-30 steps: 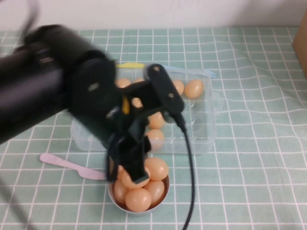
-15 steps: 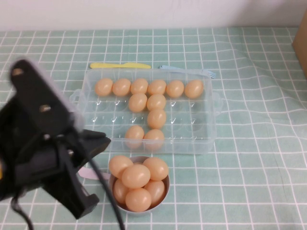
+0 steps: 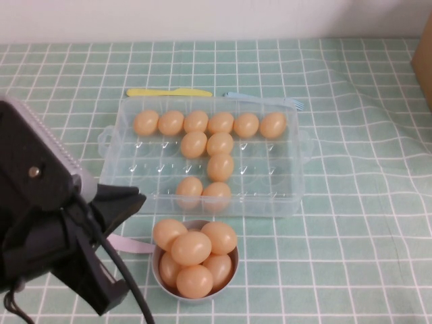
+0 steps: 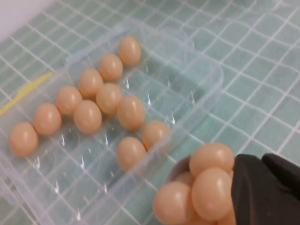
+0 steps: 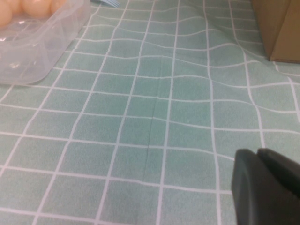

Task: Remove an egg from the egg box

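Observation:
The clear plastic egg box (image 3: 287, 177) lies at the table's middle and holds several tan-orange eggs (image 3: 220, 167), a row along the far side and a few toward the near side. It also shows in the left wrist view (image 4: 201, 79), and its corner shows in the right wrist view (image 5: 42, 51). My left gripper (image 3: 130, 202) is shut and empty at the near left, just left of the grey bowl; its fingers (image 4: 253, 187) touch side by side, higher up than the bowl's eggs. My right gripper (image 5: 257, 157) is shut and empty over bare cloth to the right of the box; it is out of the high view.
A small grey bowl (image 3: 156, 273) piled with several eggs stands just in front of the box. A pink utensil (image 3: 128, 243) lies left of the bowl. A yellow knife (image 3: 169, 92) and a blue fork (image 3: 263, 99) lie behind the box. A cardboard box (image 3: 425, 61) stands at the far right.
My left arm has pulled back from over the bowl to the near left. The bowl's pile has the same eggs as before.

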Robot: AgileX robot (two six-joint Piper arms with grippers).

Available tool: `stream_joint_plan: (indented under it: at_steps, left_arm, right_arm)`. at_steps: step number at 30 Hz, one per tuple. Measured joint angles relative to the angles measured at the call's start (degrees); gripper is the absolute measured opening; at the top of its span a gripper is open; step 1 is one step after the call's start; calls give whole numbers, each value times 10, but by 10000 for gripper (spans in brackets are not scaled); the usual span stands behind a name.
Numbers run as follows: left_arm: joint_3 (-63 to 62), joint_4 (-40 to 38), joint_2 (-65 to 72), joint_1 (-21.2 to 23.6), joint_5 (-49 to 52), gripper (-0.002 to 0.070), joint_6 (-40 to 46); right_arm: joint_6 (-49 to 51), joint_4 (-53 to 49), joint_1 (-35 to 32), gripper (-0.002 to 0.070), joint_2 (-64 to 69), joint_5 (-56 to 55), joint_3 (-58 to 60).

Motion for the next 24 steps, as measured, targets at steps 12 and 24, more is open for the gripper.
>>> stream_joint_plan:
  at_steps: [12, 24]
  left_arm:
    - [164, 9, -116, 73, -278, -2, 1]
    - [366, -11, -423, 360, -353, -2, 2]
  right_arm:
    - [0, 0, 0, -17, 0, 0, 0]
    - [0, 0, 0, -17, 0, 0, 0]
